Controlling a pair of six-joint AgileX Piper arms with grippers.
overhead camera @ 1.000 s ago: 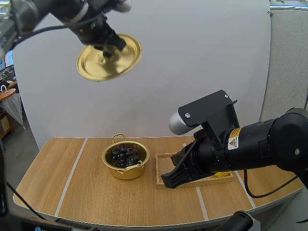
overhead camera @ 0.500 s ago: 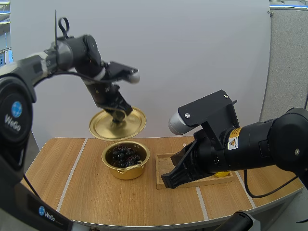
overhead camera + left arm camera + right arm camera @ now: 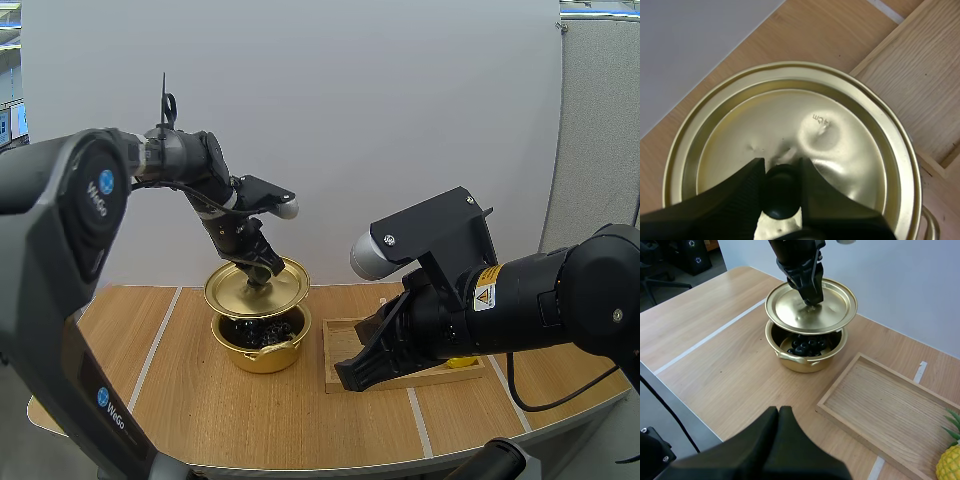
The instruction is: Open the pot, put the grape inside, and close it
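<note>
A gold pot (image 3: 262, 346) (image 3: 807, 354) stands on the wooden table with a dark bunch of grapes (image 3: 262, 329) (image 3: 806, 345) inside it. Its gold lid (image 3: 256, 288) (image 3: 790, 150) (image 3: 811, 305) hangs just above the pot's rim, slightly tilted. My left gripper (image 3: 256, 271) (image 3: 781, 192) is shut on the lid's black knob (image 3: 781, 197). My right gripper (image 3: 355, 378) (image 3: 779, 412) hovers over the table's front, right of the pot, with its fingers together as one wedge, holding nothing.
A shallow wooden tray (image 3: 345, 360) (image 3: 890, 407) lies right of the pot. A yellow toy pineapple (image 3: 950, 460) sits at the tray's far end. White tape lines (image 3: 150, 360) cross the table.
My left arm has brought the lid down from high above the table to just over the pot. The right arm has stayed still.
</note>
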